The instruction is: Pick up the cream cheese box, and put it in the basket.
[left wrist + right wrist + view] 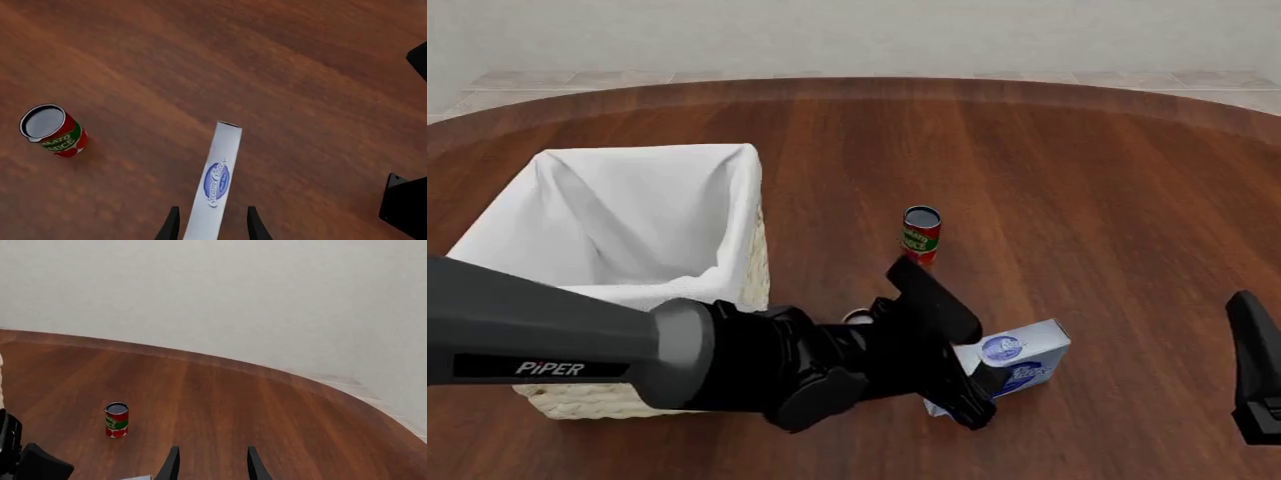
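Box (215,182) sits edge-on between open left gripper (211,225) fingers (front view hides them); basket (747,250) at 9 o'clock on the wooden table (1094,180); right gripper (211,465) empty, parted.

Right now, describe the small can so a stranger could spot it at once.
Start at the big wicker basket with the white liner. To its right, standing alone on the wooden table, is the can: red and green label, upright, unlike the flat white cream cheese box nearer the arms.
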Motion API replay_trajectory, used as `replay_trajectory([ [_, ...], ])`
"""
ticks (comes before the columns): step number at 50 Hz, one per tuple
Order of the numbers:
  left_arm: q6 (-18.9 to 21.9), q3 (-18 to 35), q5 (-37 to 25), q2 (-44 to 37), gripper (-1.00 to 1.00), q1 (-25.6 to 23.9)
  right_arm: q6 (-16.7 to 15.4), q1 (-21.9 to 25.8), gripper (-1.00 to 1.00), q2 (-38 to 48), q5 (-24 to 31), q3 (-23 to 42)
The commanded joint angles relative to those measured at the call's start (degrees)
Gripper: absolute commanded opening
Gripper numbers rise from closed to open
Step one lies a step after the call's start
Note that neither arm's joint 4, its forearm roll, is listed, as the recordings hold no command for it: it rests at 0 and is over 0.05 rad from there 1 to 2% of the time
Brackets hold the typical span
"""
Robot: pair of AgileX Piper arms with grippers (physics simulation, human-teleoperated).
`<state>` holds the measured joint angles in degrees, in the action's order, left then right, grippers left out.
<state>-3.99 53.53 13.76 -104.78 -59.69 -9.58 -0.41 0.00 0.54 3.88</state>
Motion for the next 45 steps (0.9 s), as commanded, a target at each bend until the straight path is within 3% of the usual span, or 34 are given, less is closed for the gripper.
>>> replay_trajectory([
  [1, -0.33, 0.74, 0.25, -1.71, 1.0, -0.05, 0.12, 0.03, 1.0, 0.0, -0.12, -0.07],
  [23, -0.62, 2.89, 0.45, -5.55, 1.0, 2.17, 0.2, 0.17, 1.0, 0.0, -0.05, 0.27],
  [45, -0.74, 4.74, 0.49, -9.76, 1.0, 0.94, 0.37, 0.2, 1.0, 0.0, -0.03, 0.68],
])
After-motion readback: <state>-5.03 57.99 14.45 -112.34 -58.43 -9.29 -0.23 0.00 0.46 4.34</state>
